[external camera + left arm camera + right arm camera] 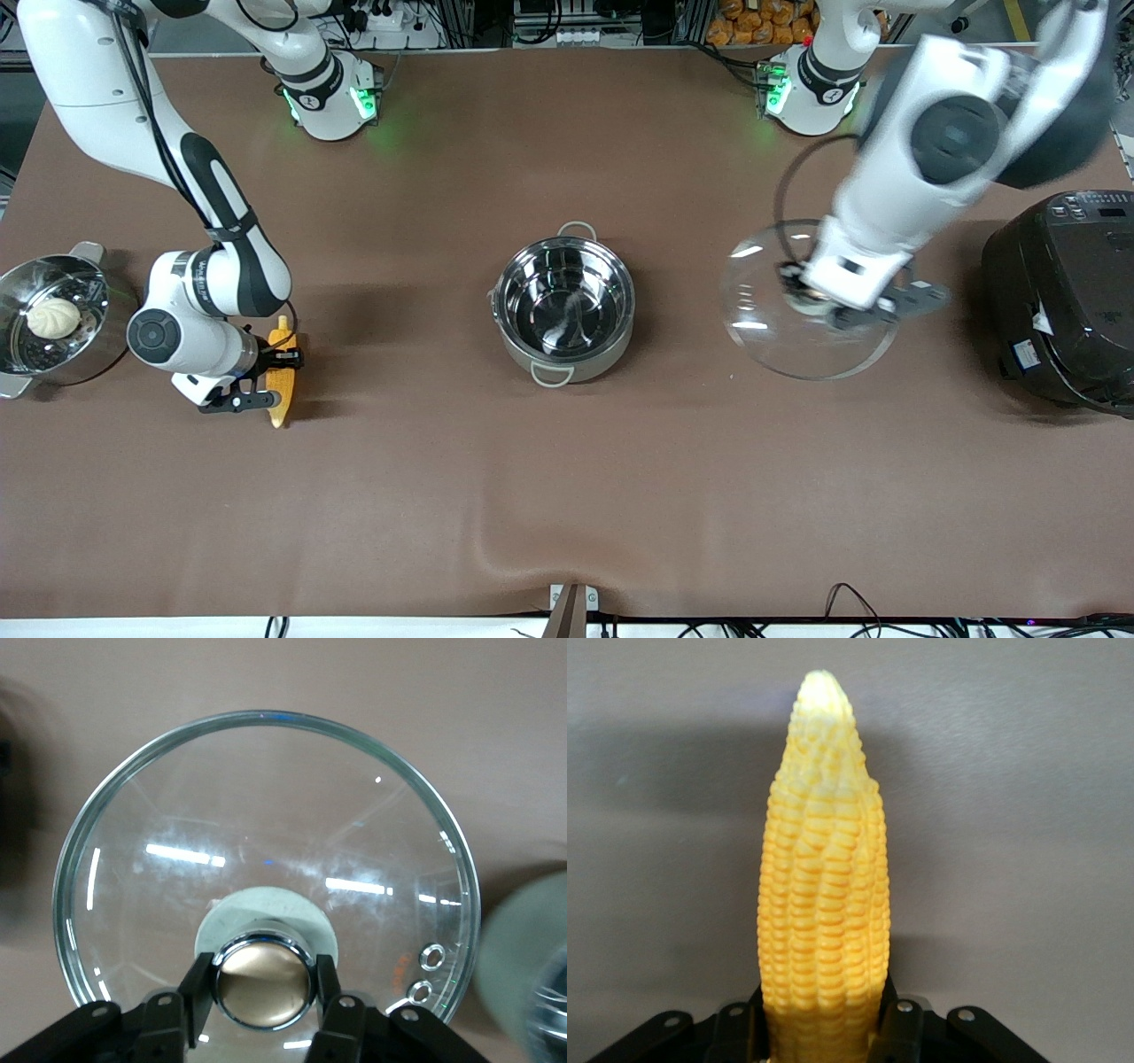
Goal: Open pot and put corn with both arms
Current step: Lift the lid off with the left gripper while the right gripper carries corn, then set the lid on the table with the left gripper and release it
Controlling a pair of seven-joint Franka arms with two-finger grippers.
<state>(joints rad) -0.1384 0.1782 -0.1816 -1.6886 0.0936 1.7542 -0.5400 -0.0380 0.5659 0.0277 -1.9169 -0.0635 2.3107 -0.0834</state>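
The steel pot (563,306) stands open and empty at the table's middle. My left gripper (811,299) is shut on the coppery knob (264,981) of the glass lid (788,347) and holds the lid over the table between the pot and the rice cooker. In the left wrist view the fingers (197,992) clamp the knob from both sides, and the lid's glass (266,815) fills the frame. My right gripper (280,360) is closing on the yellow corn (283,394), low at the table toward the right arm's end. In the right wrist view the corn (824,895) sticks out from the gripper (824,1032).
A steel steamer pot with a white bun (53,317) stands at the right arm's end of the table. A big black rice cooker (1067,301) stands at the left arm's end. The pot's rim shows blurred at the edge of the left wrist view (532,983).
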